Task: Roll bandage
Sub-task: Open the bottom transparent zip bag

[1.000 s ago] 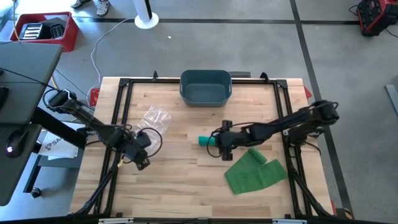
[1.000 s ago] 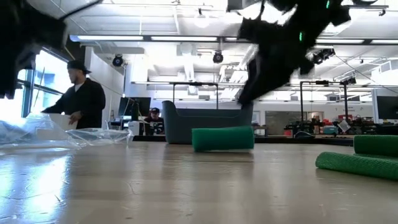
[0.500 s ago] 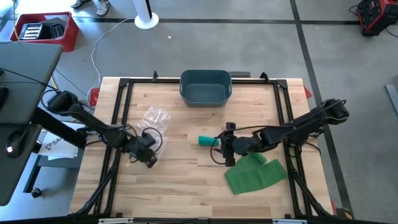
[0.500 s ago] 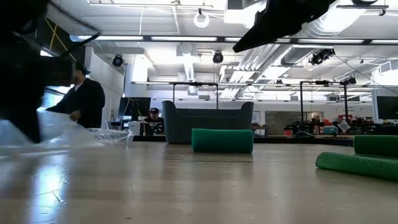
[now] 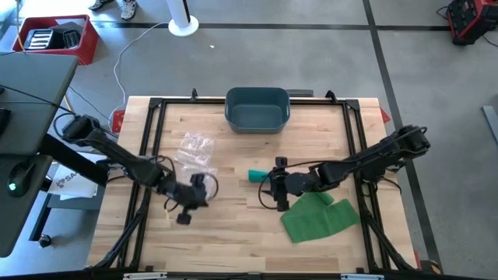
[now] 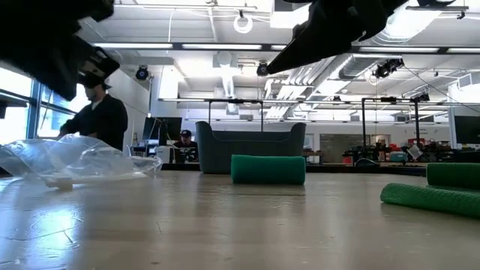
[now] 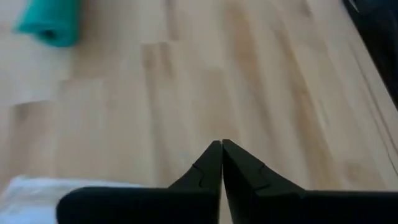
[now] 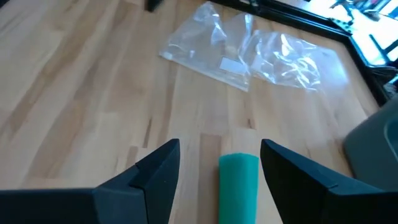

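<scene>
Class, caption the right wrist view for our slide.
Open right gripper lined up with the teal bandage roll; plastic bag beyond.

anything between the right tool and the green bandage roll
Nothing visible. The right tool is open, and the green bandage roll lies on bare wood straight ahead between its fingers. The plastic bag lies farther off, beyond the roll.

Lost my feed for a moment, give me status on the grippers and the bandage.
Left gripper shut, empty, over bare wood. Right gripper open, lined up on the green bandage roll, not gripping. Plastic wrapper lies apart, nothing blocking.
</scene>
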You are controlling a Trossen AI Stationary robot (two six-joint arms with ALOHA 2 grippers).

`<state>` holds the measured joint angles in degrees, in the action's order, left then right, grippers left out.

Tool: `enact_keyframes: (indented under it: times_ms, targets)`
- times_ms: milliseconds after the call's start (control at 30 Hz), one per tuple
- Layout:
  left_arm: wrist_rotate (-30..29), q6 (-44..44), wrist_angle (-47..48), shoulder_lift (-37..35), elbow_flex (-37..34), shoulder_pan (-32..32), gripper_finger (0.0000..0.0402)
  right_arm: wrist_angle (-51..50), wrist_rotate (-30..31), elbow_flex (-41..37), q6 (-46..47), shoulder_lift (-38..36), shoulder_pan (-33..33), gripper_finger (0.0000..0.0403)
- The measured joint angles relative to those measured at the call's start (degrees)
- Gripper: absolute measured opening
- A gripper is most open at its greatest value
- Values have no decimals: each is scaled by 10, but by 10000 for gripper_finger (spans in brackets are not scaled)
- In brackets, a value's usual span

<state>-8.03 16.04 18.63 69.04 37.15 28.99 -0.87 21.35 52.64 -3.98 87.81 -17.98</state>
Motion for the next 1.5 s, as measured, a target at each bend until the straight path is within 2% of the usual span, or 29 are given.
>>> enact_keyframes:
  times_ms: [133,300,467,600,667,767,967,1033,1167,1300,1400,1500]
  targets:
    - [12,-44,0,46,14,19,57,10,7,0,5,-1,6,216]
    - [16,-125,13,113,26,30,138,7,8,0,16,-1,20,216]
    - [-57,-125,107,167,53,37,201,8,8,0,28,-1,26,216]
    - [-98,-126,127,195,56,46,211,8,8,0,31,-1,26,216]
    - [-114,-126,128,207,57,49,206,8,8,0,32,-1,26,216]
    - [-104,-105,132,227,59,45,175,7,7,0,41,-1,26,216]
    - [-109,-64,132,243,72,49,49,11,-6,0,41,-1,25,216]
    - [-142,-62,135,241,86,52,13,14,-11,0,37,-1,20,216]
    - [-243,-56,125,207,131,51,10,52,-5,0,3,-1,-5,216]
    - [-293,-63,85,149,150,51,2,99,-8,0,-37,-1,-23,216]
    - [-304,-75,16,94,153,51,1,150,-33,0,-53,7,-29,216]
    - [-289,-116,-39,63,152,52,1,228,-65,0,-71,22,-27,216]
